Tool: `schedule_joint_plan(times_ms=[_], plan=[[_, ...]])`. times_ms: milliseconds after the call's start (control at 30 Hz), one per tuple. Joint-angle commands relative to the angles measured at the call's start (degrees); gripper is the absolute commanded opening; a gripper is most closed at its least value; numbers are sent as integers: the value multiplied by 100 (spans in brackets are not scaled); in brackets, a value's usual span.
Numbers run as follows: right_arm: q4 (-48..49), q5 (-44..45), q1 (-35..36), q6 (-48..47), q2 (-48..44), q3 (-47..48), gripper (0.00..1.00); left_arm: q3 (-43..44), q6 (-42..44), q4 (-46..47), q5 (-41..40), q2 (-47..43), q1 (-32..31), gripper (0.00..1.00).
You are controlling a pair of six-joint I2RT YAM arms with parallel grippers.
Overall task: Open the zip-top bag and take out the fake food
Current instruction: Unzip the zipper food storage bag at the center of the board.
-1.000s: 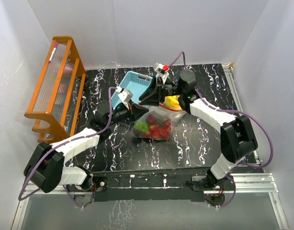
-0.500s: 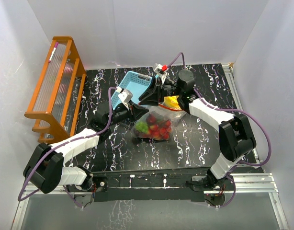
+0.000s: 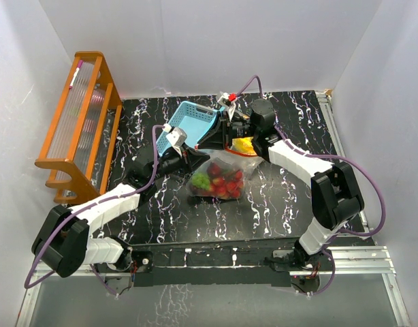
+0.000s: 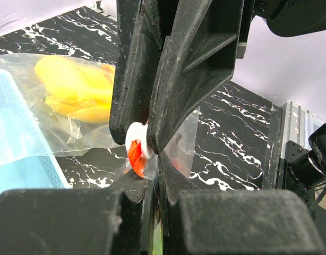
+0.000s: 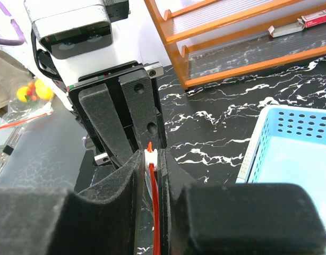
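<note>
The clear zip-top bag (image 3: 221,176) lies mid-table with the fake food inside: red strawberries (image 3: 227,184) and green grapes (image 3: 200,180); yellow fruit (image 3: 244,144) lies behind it in other plastic. My left gripper (image 3: 201,156) is shut on the bag's clear top edge (image 4: 184,143). My right gripper (image 3: 213,141) meets it from the opposite side, shut on the white zip slider (image 5: 151,158) and its red zip strip (image 5: 154,212). The left wrist view shows my left gripper (image 4: 157,180) just below the slider (image 4: 135,139), with yellow fruit (image 4: 73,85) behind the plastic. The right wrist view shows my right gripper (image 5: 151,166).
A light-blue slotted basket (image 3: 188,121) stands tipped just behind the grippers; it also shows in the left wrist view (image 4: 19,154) and the right wrist view (image 5: 301,154). An orange wooden rack (image 3: 79,122) stands at the far left, and white walls surround the black marbled table (image 3: 284,197).
Both grippers stay clamped at the bag's top. The left wrist has shifted slightly left and the right wrist slightly left and down; the bag has barely moved.
</note>
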Motion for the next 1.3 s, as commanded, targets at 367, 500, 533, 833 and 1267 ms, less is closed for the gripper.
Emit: schedule_joint_plan(times_ms=[367,500,533,833,1267], plan=[[32,26,4,-125,-260,30,8,12,57,138,-352,-333,14,0],[-208,133,-44,-288,-312,18,8,-33,57,110,-637,-457,14,0],[-254,147,-69,-316,-323,11,8,-51,52,102,-707,-496,14,0],[-323,191,-297,-354,-494,-161,8,-90,65,-2,-1102,-787,10,0],[-579,307,-573,-558,-909,-585,8,60,39,-611,-1897,-1227,7,0]])
